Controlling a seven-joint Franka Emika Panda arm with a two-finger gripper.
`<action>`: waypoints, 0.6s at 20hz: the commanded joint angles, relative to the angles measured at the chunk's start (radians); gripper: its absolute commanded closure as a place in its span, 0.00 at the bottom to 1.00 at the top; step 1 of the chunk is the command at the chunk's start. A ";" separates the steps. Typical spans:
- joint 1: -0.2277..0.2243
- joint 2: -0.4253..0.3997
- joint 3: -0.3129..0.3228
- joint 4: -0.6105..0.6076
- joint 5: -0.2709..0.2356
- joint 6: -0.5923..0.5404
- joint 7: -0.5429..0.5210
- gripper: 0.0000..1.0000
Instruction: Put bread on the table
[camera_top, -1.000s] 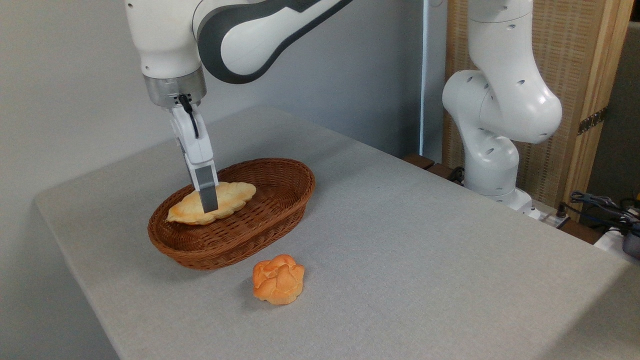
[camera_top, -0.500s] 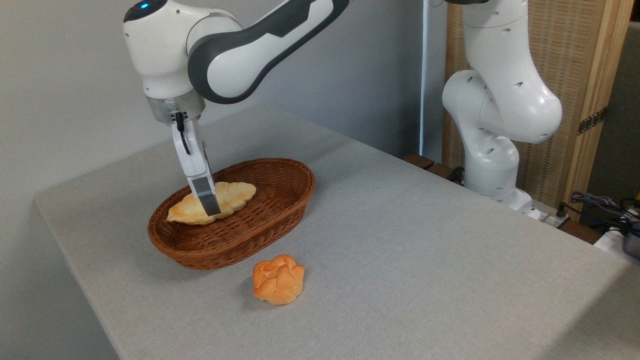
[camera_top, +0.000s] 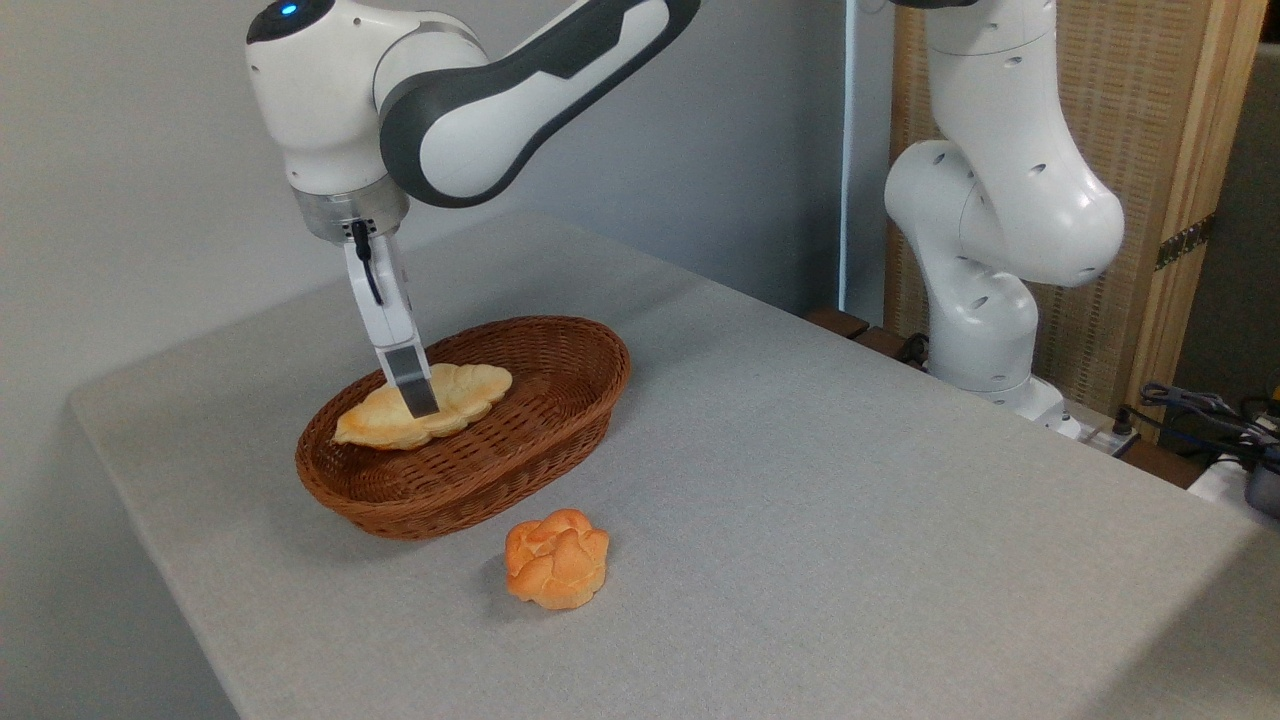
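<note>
Nearest on the table (camera_top: 800, 520) sits a small round orange bun (camera_top: 557, 572), alone on the grey cloth just in front of the basket (camera_top: 470, 470) and not touching it. It is not the piece the task asks for.

Behind the bun, the brown oval wicker basket stands on the left half of the table. The bread (camera_top: 425, 405), flat, pale golden and leaf-shaped with a scalloped edge, lies inside it toward the left end, one tip resting near the left rim.

The gripper (camera_top: 418, 398) comes down from above onto the middle of the bread, its grey finger crossing the bread's far edge. Only that one finger shows clearly from this side, so I cannot tell whether the fingers are closed on the bread or merely set around it. The bread looks to be resting in the basket rather than lifted.

Further back, the arm's white and grey links arch over the far left of the table, and its base stands off the far right edge, in front of a woven panel.

The step in hand appears to be the grasp. The next move calls for a firm but gentle pinch across the thin bread, then a straight lift high enough to clear the basket rim, and a carry to open cloth, probably to the right, away from the bun.
</note>
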 joint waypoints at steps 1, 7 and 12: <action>0.003 -0.004 0.000 -0.005 -0.013 -0.013 0.022 0.00; 0.003 0.014 0.001 -0.005 -0.008 -0.013 0.026 0.00; 0.003 0.047 0.003 -0.008 0.043 -0.013 0.025 0.00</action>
